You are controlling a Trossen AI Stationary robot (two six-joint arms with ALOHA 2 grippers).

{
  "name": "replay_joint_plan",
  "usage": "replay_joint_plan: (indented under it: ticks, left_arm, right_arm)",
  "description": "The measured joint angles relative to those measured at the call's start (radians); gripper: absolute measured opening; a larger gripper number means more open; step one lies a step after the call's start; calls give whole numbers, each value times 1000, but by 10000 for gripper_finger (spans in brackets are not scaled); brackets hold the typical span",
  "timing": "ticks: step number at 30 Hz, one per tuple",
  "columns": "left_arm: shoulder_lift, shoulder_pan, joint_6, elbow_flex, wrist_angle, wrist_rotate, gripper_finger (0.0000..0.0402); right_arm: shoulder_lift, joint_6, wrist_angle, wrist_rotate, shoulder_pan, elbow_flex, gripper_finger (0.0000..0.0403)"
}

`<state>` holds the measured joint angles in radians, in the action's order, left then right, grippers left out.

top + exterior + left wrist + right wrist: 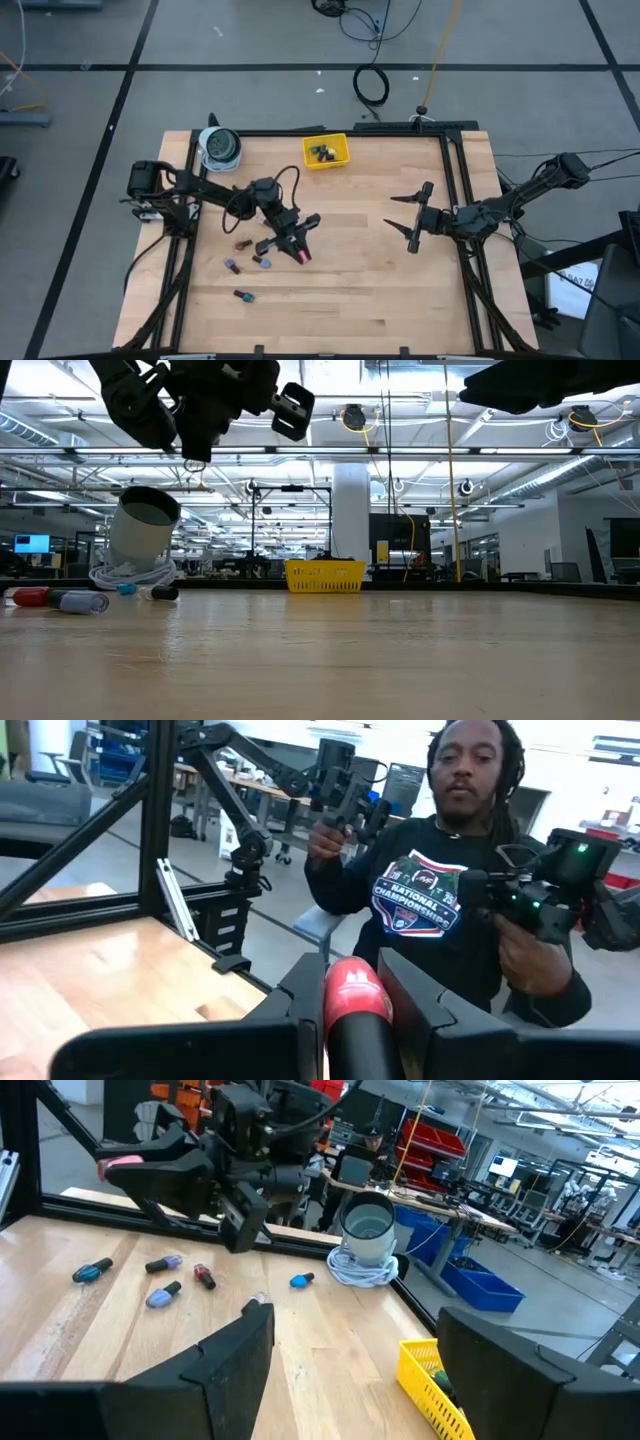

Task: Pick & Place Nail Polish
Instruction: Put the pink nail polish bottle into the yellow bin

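High view shows the left pincer [300, 245] clamped on a pink nail polish bottle [302, 257], raised above the counter [350, 300]; several loose bottles [242, 245] lie just beside it; the right pincer [412, 222] hangs wide and empty, well apart; the yellow tray [326, 151] holds more bottles.

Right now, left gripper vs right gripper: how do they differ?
The left gripper is shut on a pink nail polish bottle; the right gripper is open and holds nothing. The left gripper hangs over the loose bottles on the table's left half; the right gripper waits over bare wood on the right half. Both hang above the table, neither touching it.
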<state>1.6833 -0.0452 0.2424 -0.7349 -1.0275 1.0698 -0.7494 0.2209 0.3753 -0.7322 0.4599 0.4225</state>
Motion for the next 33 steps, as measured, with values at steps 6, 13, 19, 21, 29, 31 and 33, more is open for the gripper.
replay_joint_plan:
  ticks: [6, 13, 19, 21, 29, 31, 33]
  left_arm:
    - [0, -11, -8, 0, 10, -32, 52]
    - [0, -21, -13, 0, 32, -84, 52]
    - [0, -32, -14, 0, 32, -114, 52]
    - [0, -40, -17, 0, 32, -139, 52]
    - [0, -146, 47, 0, 49, -635, 66]
    - [0, -185, 94, -9, 105, -807, 74]
    - [1, -231, 120, -52, 233, -897, 72]
  right_arm:
    - [0, -25, -14, 0, 0, 0, 267]
    - [0, -26, -14, 0, 0, 0, 267]
    - [0, -26, -14, 0, 0, 0, 267]
    - [0, -26, -14, 0, 0, 0, 267]
    - [0, -26, -13, 0, 0, 0, 267]
    - [0, -24, -12, 0, 0, 0, 267]
    - [0, -21, -10, 0, 0, 0, 267]
